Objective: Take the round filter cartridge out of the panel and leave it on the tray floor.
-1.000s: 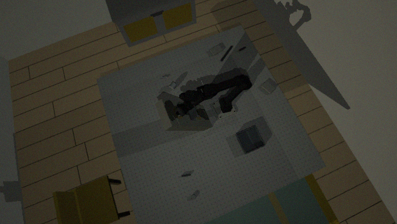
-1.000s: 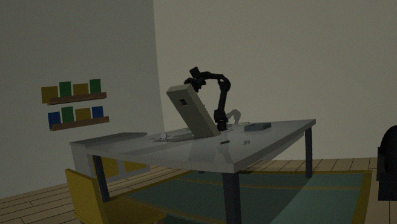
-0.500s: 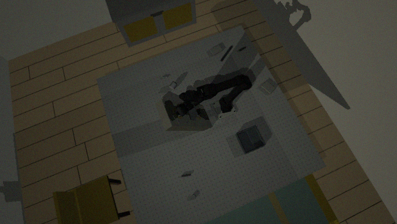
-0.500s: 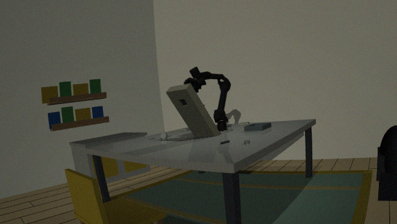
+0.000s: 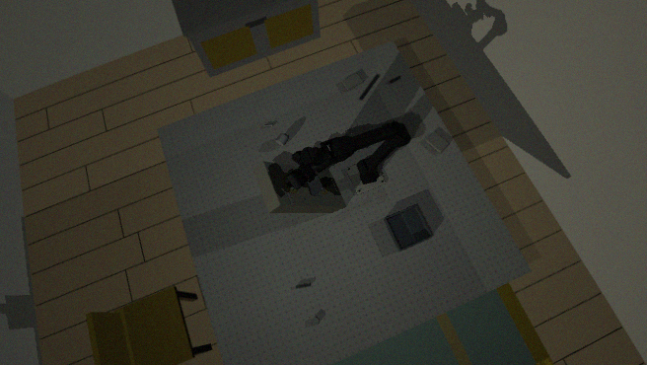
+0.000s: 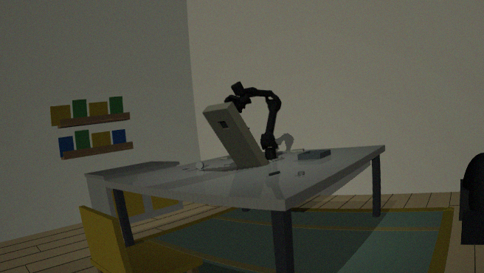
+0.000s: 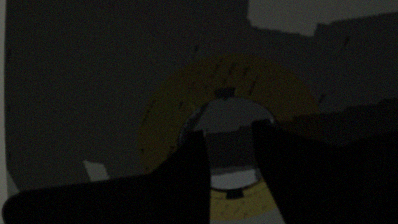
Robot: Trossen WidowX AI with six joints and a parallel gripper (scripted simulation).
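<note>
The round grey filter cartridge [image 7: 227,145] sits in the service panel, ringed by a yellow collar [image 7: 160,125]. In the wrist view my gripper [image 7: 227,136] is right at its face, one dark finger on each side of the strip across its middle, with a clear gap between them. The tilted beige panel [image 6: 236,136] stands on the table; it also shows from above [image 5: 296,194]. My gripper [image 6: 236,100] is close to the panel's upper face, with the arm arched over it. The dark tray [image 5: 408,227] lies flat on the table beside the arm's base, and shows low in the side view [image 6: 314,154].
Small loose pieces lie on the table [image 5: 306,282] [image 5: 316,317] [image 5: 352,79]. A flat plate [image 5: 436,139] lies behind the arm's base. A yellow chair [image 5: 140,328] stands at the table's near corner and a cabinet [image 5: 251,32] beyond the far edge.
</note>
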